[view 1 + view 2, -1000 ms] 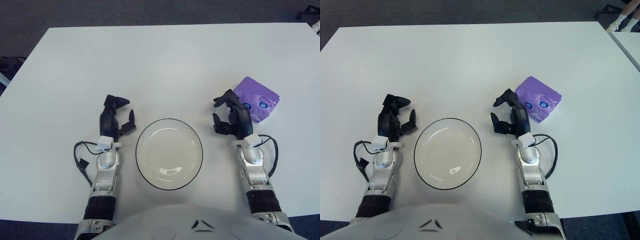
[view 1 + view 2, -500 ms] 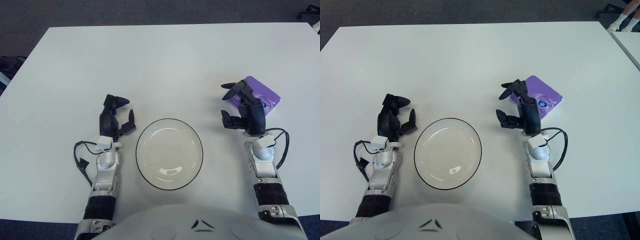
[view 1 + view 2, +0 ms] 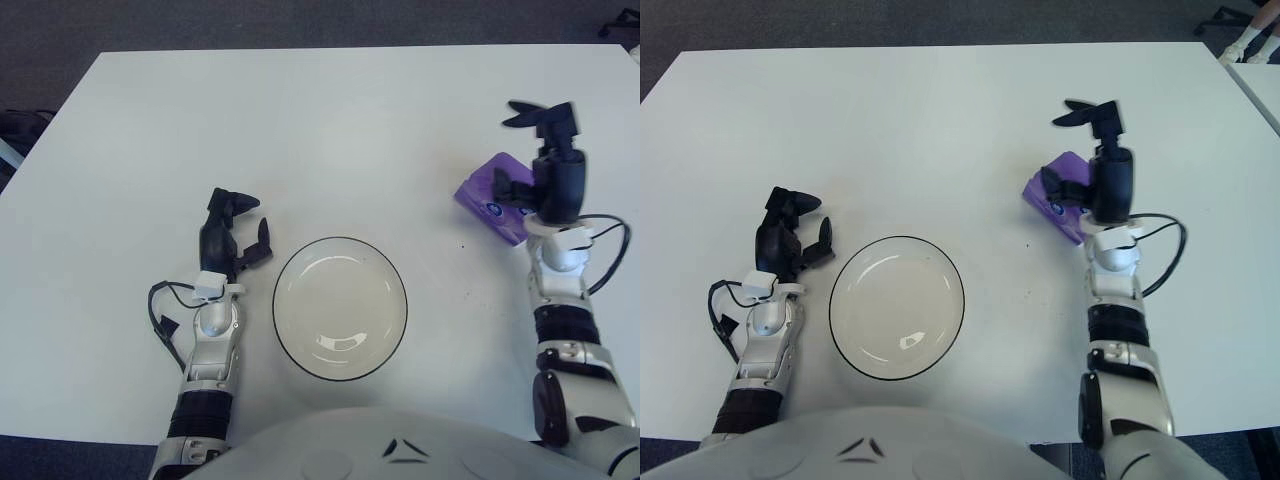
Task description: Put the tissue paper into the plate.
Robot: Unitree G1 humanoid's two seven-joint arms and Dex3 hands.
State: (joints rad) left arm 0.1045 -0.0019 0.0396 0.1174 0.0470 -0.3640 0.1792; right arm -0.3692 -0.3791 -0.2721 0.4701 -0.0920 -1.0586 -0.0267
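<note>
The plate [image 3: 340, 308] sits nearest the robot, low at the table's [image 3: 300, 130] centre, and it holds nothing yet. Just to the left of the plate the left hand [image 3: 228, 240] rests on the table exactly where it was a second ago, fingers loosely curled around nothing, idle.

To the right of the plate and farther back, the change is all in the right hand [image 3: 545, 175]. A second ago it was already partly over the left edge of the tissue paper [image 3: 488, 195]; now it has swung out and away from the plate and hangs directly over the purple pack, hiding much of it. Its fingers are spread, one pointing far past the pack, another across its middle, and nothing is gripped. The pack itself lies flat on the table, well apart from the plate and apparently unmoved.

So the reach looks finished and the grasp has not begun: the hand probably needs to lower and close on the pack before carrying it back to the plate.
</note>
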